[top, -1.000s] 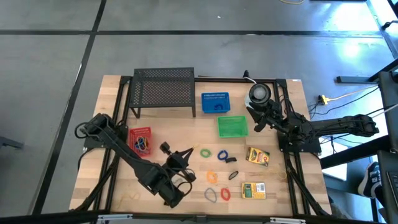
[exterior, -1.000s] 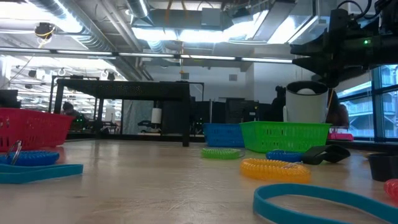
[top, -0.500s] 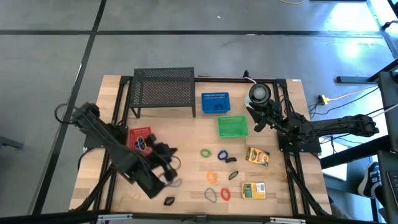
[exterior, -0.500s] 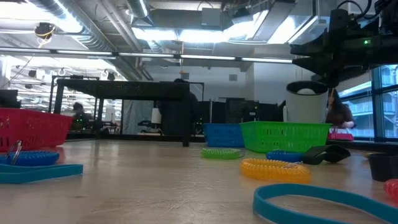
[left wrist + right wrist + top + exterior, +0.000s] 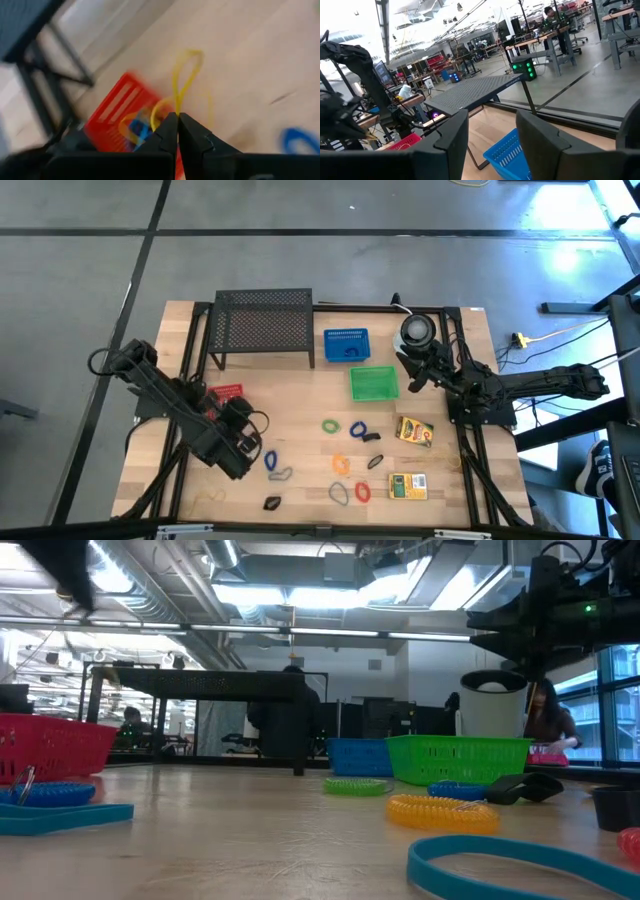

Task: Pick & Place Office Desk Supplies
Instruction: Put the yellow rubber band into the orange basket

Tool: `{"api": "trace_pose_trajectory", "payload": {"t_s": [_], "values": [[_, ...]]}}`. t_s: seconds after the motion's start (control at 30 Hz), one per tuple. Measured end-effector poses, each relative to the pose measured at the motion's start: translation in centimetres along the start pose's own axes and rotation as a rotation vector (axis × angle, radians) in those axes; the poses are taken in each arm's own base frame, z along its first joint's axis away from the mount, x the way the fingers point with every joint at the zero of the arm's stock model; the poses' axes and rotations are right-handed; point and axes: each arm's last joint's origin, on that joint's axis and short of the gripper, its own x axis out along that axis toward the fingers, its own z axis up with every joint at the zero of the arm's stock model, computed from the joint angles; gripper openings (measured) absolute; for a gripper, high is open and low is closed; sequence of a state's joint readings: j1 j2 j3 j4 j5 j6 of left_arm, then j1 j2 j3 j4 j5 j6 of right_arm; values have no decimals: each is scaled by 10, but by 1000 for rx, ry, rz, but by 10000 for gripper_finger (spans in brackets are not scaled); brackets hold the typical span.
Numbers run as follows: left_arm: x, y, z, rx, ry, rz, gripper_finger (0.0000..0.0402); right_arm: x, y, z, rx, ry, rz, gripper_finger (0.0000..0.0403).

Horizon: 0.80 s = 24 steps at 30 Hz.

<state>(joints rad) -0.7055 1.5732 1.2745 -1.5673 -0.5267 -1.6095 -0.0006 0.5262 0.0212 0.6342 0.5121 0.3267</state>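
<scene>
Left wrist view shows the left gripper point(image 5: 177, 120) with its fingers pressed together on a yellow rubber band point(image 5: 186, 75), which loops up and away from the tips. Just past the band sits the red basket point(image 5: 117, 112), with a blue loop point(image 5: 139, 127) already inside it. So the basket lies below and to the left of the fingers, close by, and I'd judge the coming move is a short carry until the band hangs over the basket's rim, then a release.

From above, the left gripper point(image 5: 240, 442) hovers near the table's left edge, with the red basket point(image 5: 226, 392) just beyond it toward the far edge. The left arm is plainly the nearer one. The right gripper point(image 5: 418, 370) waits near the far right corner, its fingers apart and holding nothing, beside the green basket point(image 5: 374, 384).
</scene>
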Motion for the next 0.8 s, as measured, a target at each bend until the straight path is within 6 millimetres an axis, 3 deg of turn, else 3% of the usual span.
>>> {"api": "trace_pose_trajectory", "payload": {"t_s": [0.27,0.4,0.8], "values": [[40,30,-27,-106,151,167,3,0,0,0,-1,2,0,166],[52,33,-36,-161,211,142,3,0,0,0,-1,2,0,166],[57,27,-40,-193,255,76,24,0,0,0,-1,2,0,166]]}}
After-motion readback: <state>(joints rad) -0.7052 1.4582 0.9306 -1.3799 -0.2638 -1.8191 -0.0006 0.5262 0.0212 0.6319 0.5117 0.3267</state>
